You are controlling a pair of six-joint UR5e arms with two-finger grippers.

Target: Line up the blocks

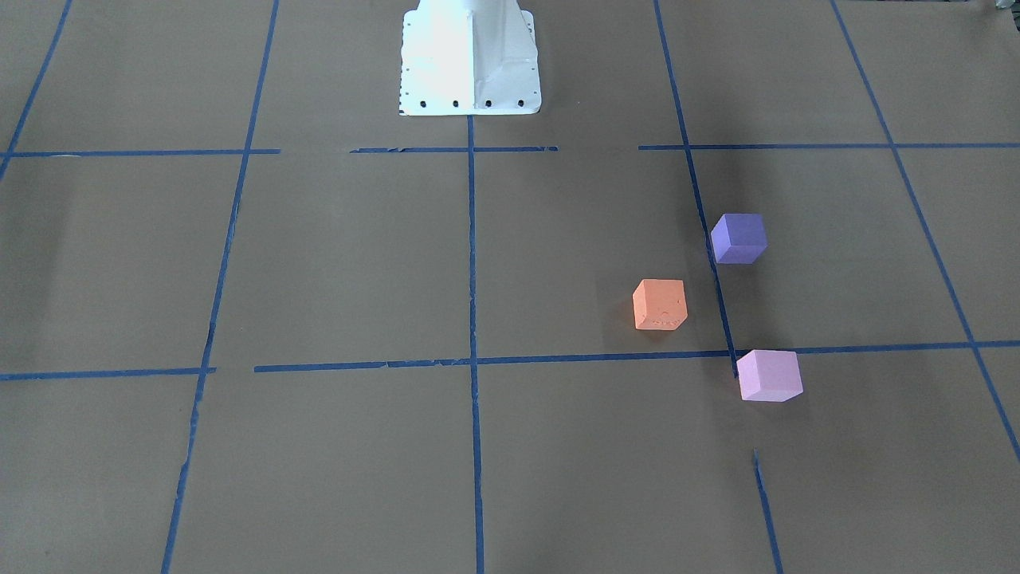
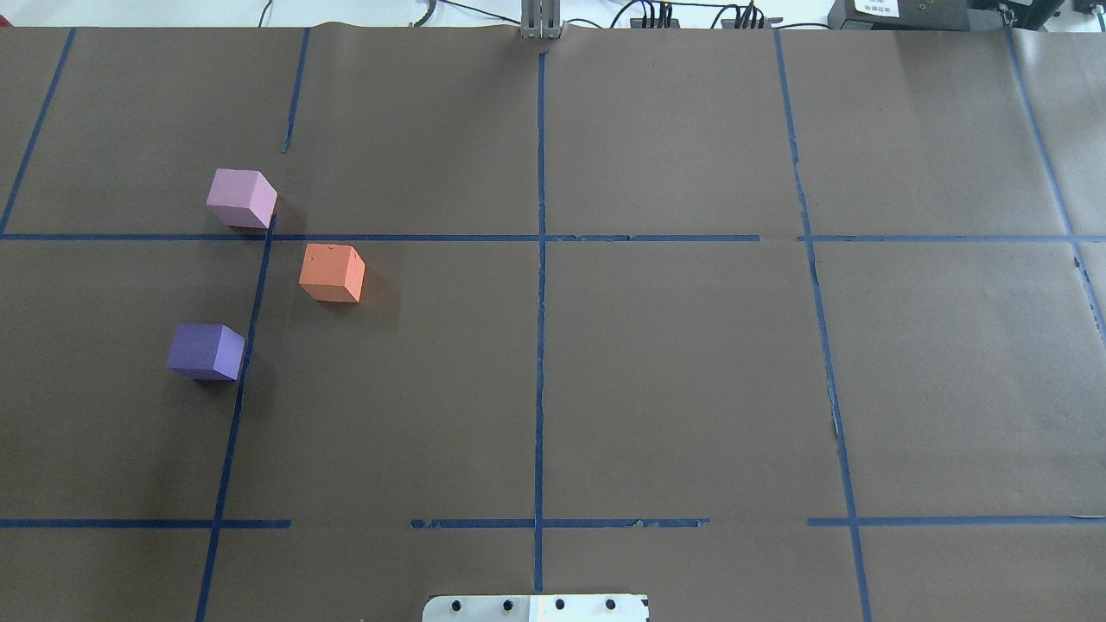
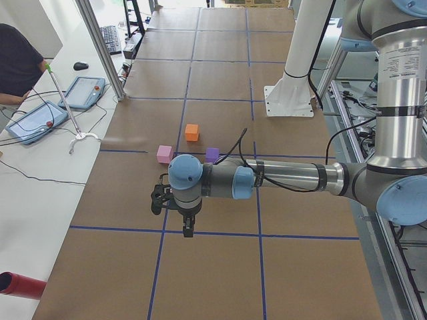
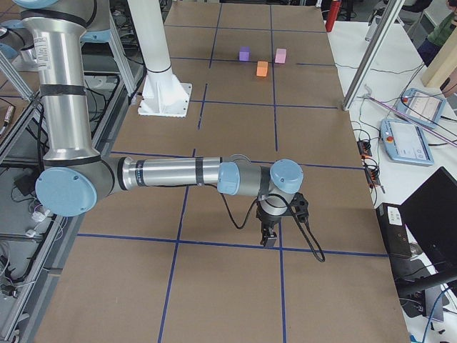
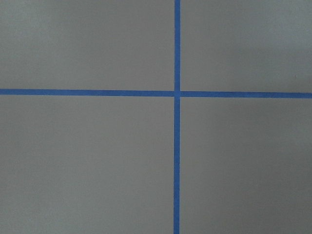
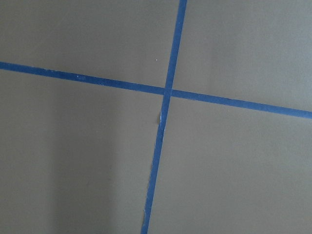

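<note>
Three cubes lie apart on the brown paper, on the robot's left half of the table. The orange block (image 2: 332,273) (image 1: 660,304) is nearest the centre. The blue-violet block (image 2: 206,351) (image 1: 739,237) is closer to the robot. The pale pink block (image 2: 242,198) (image 1: 768,375) is farthest out. The left gripper (image 3: 188,230) points down over a tape line, well short of the blocks; I cannot tell whether it is open. The right gripper (image 4: 269,239) hangs over a tape crossing at the opposite end; I cannot tell its state. Both wrist views show only paper and tape.
The white robot base plate (image 2: 536,607) (image 1: 470,60) sits at the robot's edge. Blue tape lines (image 2: 540,302) grid the paper. An aluminium post (image 3: 100,47), tablets (image 3: 33,122) and cables lie beside the table. A red cylinder (image 3: 20,285) lies off the paper.
</note>
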